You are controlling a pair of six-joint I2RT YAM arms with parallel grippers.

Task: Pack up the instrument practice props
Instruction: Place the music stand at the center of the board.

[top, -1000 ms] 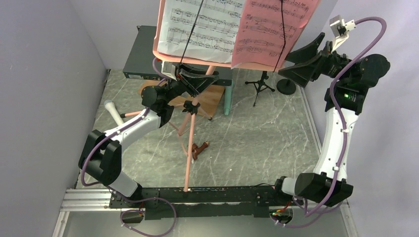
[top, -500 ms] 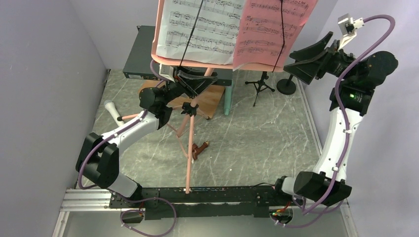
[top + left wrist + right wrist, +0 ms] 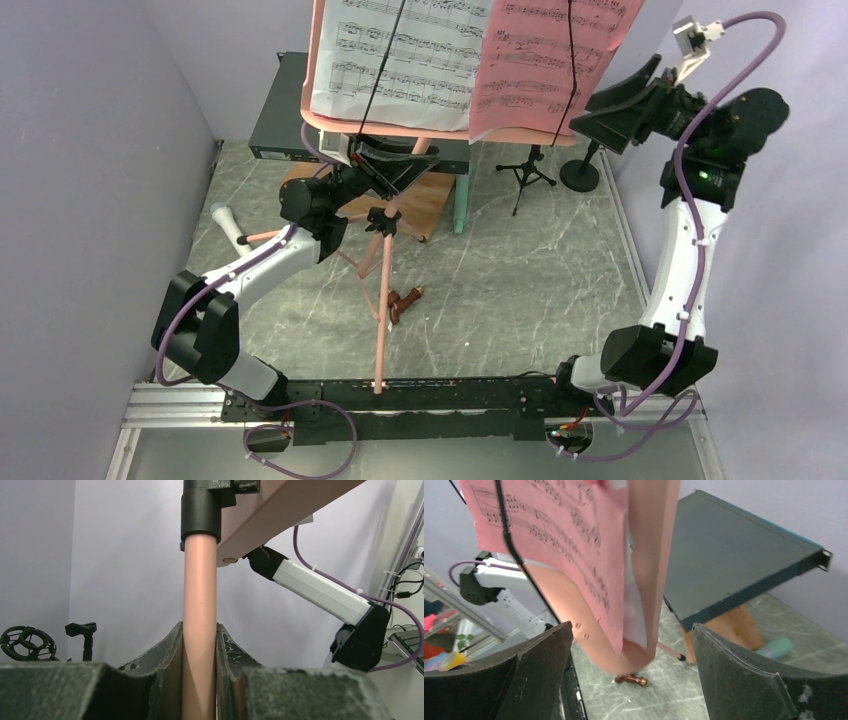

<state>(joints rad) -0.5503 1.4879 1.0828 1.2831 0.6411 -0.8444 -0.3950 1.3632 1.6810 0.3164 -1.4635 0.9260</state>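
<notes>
Counter: grey marbled slab, lavender walls on three sides, aluminium rail along the near edge. Dark grey metal box sits at the back, raised on a wooden board. Small brown wooden piece lies mid-counter beside the pink tripod legs. White microphone is on the counter at left, mint microphone down by the board. Black mic mounts stand back right, near the wall.

Pink music desk is upright at the top of its pole, holding the white page on the left and the pink page on the right, each under a black retainer wire.

Left arm reaches forward and up under the desk. Left fingers are clamped tight on the pink pole just below its black collar.

Right arm is stretched high, wrist turned inward. Right fingers are spread wide, straddling the right edge of the desk and the pink page, with a gap visible on both sides.
</notes>
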